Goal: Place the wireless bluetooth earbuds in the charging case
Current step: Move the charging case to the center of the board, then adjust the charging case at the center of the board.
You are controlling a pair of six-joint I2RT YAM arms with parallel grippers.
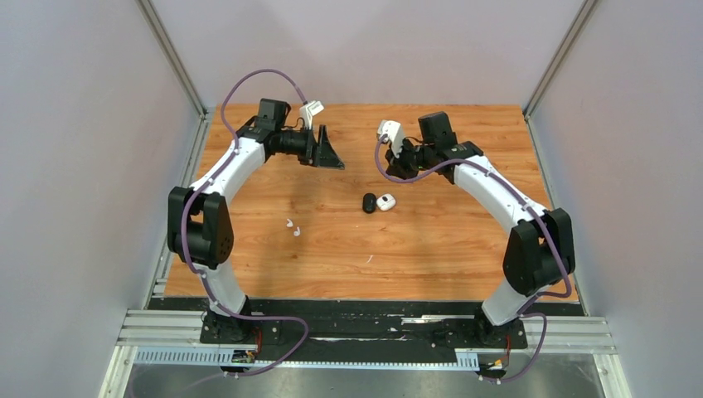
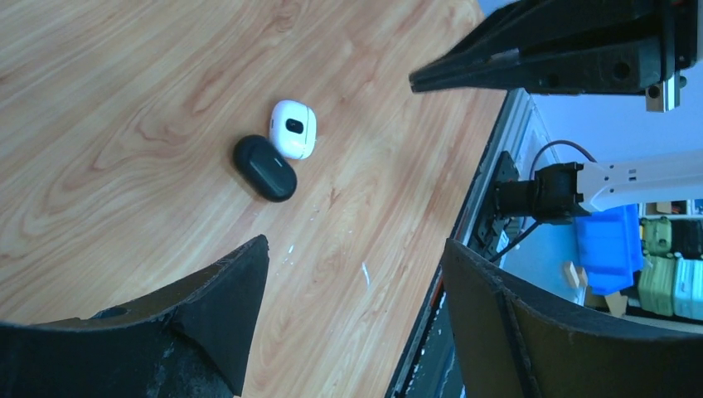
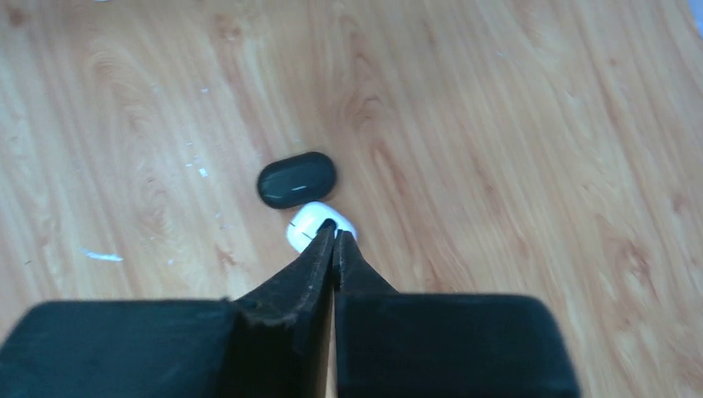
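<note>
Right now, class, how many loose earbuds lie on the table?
2. One white earbud lies left of the black case; the second white earbud lies just beside it. Others may be hidden.

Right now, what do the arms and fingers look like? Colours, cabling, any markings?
Both match: the left arm and right arm have white curved links and bulky black joint housings. A purple cable runs along each. Each wrist carries a white camera bracket. The left gripper and right gripper have matte black wedge-shaped fingers tapering to tips. No markings visible.
</note>
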